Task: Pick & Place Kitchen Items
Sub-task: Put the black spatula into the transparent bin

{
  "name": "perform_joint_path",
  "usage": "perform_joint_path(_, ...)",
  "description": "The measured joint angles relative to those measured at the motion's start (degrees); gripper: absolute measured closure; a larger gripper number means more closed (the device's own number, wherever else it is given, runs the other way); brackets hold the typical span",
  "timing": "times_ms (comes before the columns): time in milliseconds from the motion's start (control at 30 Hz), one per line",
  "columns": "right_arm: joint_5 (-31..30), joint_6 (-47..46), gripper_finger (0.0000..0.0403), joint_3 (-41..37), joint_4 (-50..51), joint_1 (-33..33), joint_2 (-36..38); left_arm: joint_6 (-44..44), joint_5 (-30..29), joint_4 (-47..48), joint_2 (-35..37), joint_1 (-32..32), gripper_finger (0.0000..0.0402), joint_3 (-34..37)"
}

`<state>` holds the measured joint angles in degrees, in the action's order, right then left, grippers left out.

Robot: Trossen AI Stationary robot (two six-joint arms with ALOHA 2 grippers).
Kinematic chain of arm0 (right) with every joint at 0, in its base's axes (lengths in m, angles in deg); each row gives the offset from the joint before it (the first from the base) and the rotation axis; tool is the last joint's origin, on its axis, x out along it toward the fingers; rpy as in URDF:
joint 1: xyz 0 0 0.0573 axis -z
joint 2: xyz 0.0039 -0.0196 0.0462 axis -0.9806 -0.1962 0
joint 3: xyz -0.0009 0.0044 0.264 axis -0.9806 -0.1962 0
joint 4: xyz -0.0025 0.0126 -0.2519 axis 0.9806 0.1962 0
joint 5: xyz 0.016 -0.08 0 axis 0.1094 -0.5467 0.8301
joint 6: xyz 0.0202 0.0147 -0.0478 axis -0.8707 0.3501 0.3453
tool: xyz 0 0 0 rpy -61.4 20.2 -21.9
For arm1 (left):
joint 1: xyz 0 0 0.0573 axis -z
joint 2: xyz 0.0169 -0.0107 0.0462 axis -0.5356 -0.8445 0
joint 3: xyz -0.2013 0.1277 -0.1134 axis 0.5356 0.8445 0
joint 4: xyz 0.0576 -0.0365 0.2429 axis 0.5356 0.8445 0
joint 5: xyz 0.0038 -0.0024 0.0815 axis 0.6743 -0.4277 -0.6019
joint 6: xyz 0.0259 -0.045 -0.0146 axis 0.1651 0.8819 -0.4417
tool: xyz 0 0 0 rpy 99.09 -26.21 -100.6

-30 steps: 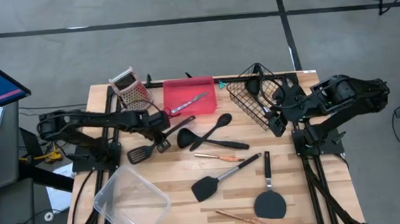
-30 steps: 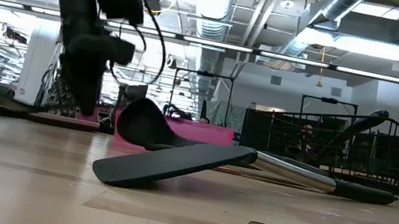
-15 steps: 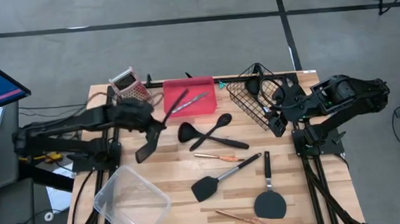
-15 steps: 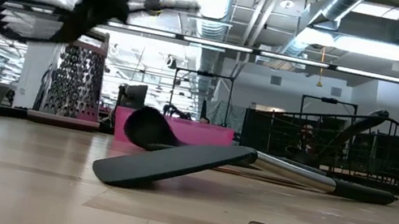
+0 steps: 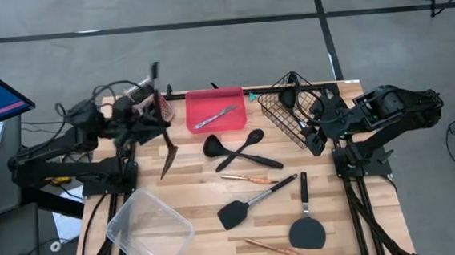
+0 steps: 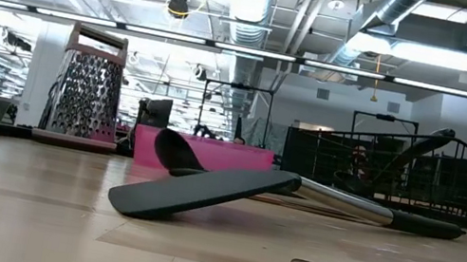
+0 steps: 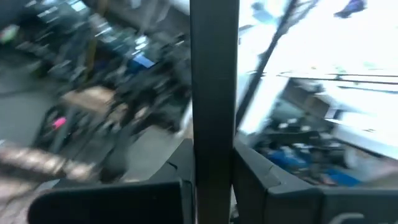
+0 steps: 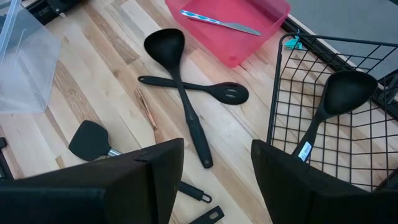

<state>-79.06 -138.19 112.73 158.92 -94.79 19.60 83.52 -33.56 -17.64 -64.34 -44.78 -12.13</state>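
Slotted turner [image 5: 168,157]: black, lifted clear of the table near the left rear, handle held in the left gripper [image 5: 149,125], head pointing down toward the table.
Ladle [image 5: 233,156]: black, laid flat mid-table, bowl toward the pink tray.
Slotted spoon [image 5: 243,146]: black, crossed over the ladle.
Copper-coloured pieces: one [image 5: 247,178] laid just in front of the crossed pair, another [image 5: 270,247] at the front edge.
Spatula with metal shank [image 5: 253,202]: black head, laid diagonally.
Flat black spatula [image 5: 306,222]: laid with head toward the front edge.
Silver piece [image 5: 215,116]: laid inside the pink tray.
Second ladle [image 8: 329,112]: black, leaned inside the wire basket.
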Motion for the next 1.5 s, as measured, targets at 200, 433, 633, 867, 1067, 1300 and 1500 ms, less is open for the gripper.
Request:
perform_joint_path(200,0.0,-0.1,0.0214,0.0,0.0,0.0,0.0,0.8,9.0,-18.8,-0.2,2.8,0.0352,0.0)
perform_joint_path(433,0.0,-0.1,0.0214,0.0,0.0,0.0,0.0,-0.1,11.1,-28.1,0.0,6.0,0.0353,0.0)
perform_joint_path(633,0.0,-0.1,0.0214,0.0,-0.1,0.0,0.0,0.9,12.1,-28.0,-0.8,7.3,0.0351,0.0)
perform_joint_path(867,0.0,-0.1,0.0214,0.0,-0.1,0.0,0.0,4.3,12.5,-28.0,-2.2,9.4,0.0352,0.0)
perform_joint_path(1067,0.0,-0.1,0.0214,0.0,-0.9,0.0,0.0,10.5,12.0,-22.9,-3.7,9.5,0.0352,0.0)
perform_joint_path(1300,0.2,-0.1,0.0214,0.0,-1.5,0.0,0.0,9.9,10.5,-12.5,-5.8,15.6,0.0353,0.0)
perform_joint_path(1500,0.2,-0.1,0.0214,0.0,-1.5,0.0,0.0,4.5,4.5,-0.8,-6.9,22.5,0.0354,0.0)
